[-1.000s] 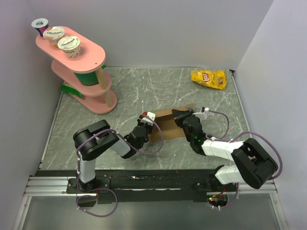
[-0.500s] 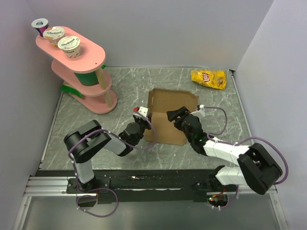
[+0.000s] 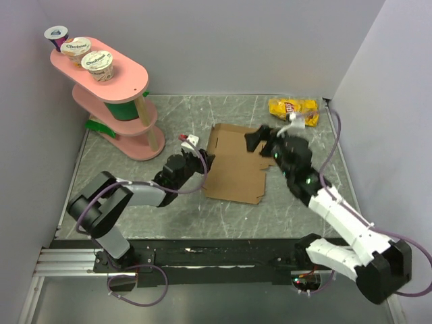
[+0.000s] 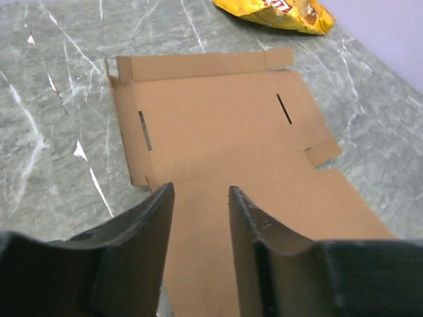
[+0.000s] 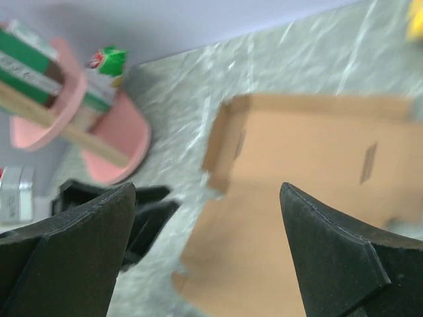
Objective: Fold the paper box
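The paper box (image 3: 233, 165) is a brown cardboard sheet lying unfolded and flat in the middle of the table; its slots and side flaps show in the left wrist view (image 4: 218, 112). My left gripper (image 3: 200, 160) hovers low at the sheet's left edge, jaws partly apart, and only the flat cardboard shows through the gap (image 4: 199, 191). My right gripper (image 3: 260, 140) hangs above the sheet's far right corner, wide open and empty (image 5: 205, 191). The right wrist view is blurred, with the sheet (image 5: 297, 158) below.
A yellow chip bag (image 3: 293, 110) lies at the back right, just behind the right gripper. A pink tiered stand (image 3: 115, 94) with yogurt cups (image 3: 77, 47) on top occupies the back left. Walls close in the table on the left, back and right.
The cardboard, folded up a second ago, has dropped open and lies flat. The right gripper let go, opened wide and pulled back to the right. The left arm has stretched out leftward.
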Available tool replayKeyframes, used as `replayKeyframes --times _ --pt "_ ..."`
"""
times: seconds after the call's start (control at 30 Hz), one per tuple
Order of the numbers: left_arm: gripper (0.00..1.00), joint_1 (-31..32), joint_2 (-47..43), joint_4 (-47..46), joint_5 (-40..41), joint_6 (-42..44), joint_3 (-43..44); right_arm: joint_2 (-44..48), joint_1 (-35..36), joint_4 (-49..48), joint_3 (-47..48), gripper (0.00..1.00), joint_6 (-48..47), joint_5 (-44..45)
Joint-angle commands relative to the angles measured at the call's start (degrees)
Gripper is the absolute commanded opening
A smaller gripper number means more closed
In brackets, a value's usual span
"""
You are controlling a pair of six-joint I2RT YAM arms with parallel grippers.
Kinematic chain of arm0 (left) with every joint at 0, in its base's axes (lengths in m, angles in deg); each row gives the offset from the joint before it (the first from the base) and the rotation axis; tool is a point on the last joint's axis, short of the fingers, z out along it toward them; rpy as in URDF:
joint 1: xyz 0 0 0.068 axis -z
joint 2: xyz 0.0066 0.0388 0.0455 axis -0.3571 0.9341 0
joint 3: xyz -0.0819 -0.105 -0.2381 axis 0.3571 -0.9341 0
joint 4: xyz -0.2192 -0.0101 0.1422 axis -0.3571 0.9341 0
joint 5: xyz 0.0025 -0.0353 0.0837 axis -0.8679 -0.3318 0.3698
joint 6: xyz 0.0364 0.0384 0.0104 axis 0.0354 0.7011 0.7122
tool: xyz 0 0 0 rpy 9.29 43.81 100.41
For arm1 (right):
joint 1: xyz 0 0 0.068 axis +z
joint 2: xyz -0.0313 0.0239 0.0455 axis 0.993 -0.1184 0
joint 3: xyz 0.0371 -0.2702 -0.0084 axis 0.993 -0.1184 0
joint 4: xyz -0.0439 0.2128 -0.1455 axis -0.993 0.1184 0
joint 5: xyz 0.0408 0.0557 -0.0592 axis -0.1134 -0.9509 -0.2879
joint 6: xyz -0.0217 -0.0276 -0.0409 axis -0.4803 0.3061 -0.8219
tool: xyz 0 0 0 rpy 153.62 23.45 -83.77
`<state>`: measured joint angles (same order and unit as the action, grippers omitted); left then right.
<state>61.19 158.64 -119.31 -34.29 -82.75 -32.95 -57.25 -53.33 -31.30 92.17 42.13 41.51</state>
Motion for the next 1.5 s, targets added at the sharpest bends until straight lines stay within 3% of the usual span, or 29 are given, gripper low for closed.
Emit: replayKeyframes --times 0.0,0.1,0.2,0.23,0.33,0.37,0.47,0.63,0.8,0.93,1.13,1.17,1.23,1.27,1.3,1.33,1.37,1.47 --pt "0.60 -2.56 -6.40 13.21 -5.66 -4.53 4.65 -10.54 -6.21 18.58 15.65 0.94 -12.79 -7.02" --pt "0.84 -4.58 -8.17 23.14 -8.30 -4.97 8.86 -19.60 -9.82 21.59 22.43 0.94 -17.71 -9.74" --pt "0.92 -5.81 -9.13 29.11 -8.83 -5.93 11.77 -27.69 -12.02 19.84 28.84 0.95 -27.28 -18.87" --pt "0.93 -6.95 -9.40 29.66 -12.75 -6.11 12.38 -29.73 -12.46 20.19 30.95 0.96 -32.35 -21.07" --pt "0.97 -8.88 -10.80 30.63 -17.87 -8.56 11.86 -39.39 -15.45 24.47 45.57 0.97 -38.09 -33.46" --pt "0.98 -9.42 -10.89 31.15 -19.19 -9.18 12.04 -45.59 -17.19 29.11 49.56 0.97 -38.73 -39.05" --pt "0.99 -11.96 -9.24 34.76 -21.13 -11.90 13.53 -59.21 -19.14 38.35 67.23 0.97 -42.24 -43.06" --pt "1.00 -15.48 -3.09 38.18 -22.89 -14.37 18.61 -71.39 -20.99 46.64 83.24 0.97 -47.15 -45.69" --pt "0.98 -16.10 10.53 43.37 -25.97 -13.76 30.30 -77.12 -22.92 49.19 87.83 0.98 -49.81 -51.84" --pt "0.96 -16.10 19.59 47.15 -23.69 -12.88 41.88 -76.25 -23.54 47.79 83.47 0.98 -49.54 -55.63" --pt "0.88 -16.10 30.23 55.50 -19.39 -10.42 55.96 -71.77 -23.54 42.43 73.88 0.97 -48.23 -57.30" --pt "0.77 -16.01 31.80 57.16 -19.73 -10.07 56.94 -70.80 -23.54 41.82 72.90 0.97 -48.14 -57.48" --pt "0.67 -16.01 33.13 58.48 -20.78 -8.93 59.22 -69.92 -23.54 40.50 70.80 0.96 -48.05 -57.21" --pt "0.54 -16.01 34.10 59.10 -21.31 -8.23 59.76 -69.04 -23.63 40.23 70.26 0.96 -48.13 -57.22" --pt "0.50 -16.01 34.28 59.28 -22.10 -7.44 59.76 -68.51 -23.63 40.14 69.91 0.96 -48.40 -57.39" --pt "0.43 -15.84 34.28 59.11 -22.80 -5.34 59.33 -68.16 -23.63 40.40 69.64 0.96 -49.01 -57.65" --pt "0.30 -15.66 33.59 58.67 -22.29 -4.45 58.54 -67.46 -23.63 40.75 69.82 0.96 -49.45 -57.92" --pt "0.13 -15.22 29.21 54.13 -24.04 -0.23 52.49 -66.40 -23.54 44.52 71.66 0.97 -52.17 -58.71"
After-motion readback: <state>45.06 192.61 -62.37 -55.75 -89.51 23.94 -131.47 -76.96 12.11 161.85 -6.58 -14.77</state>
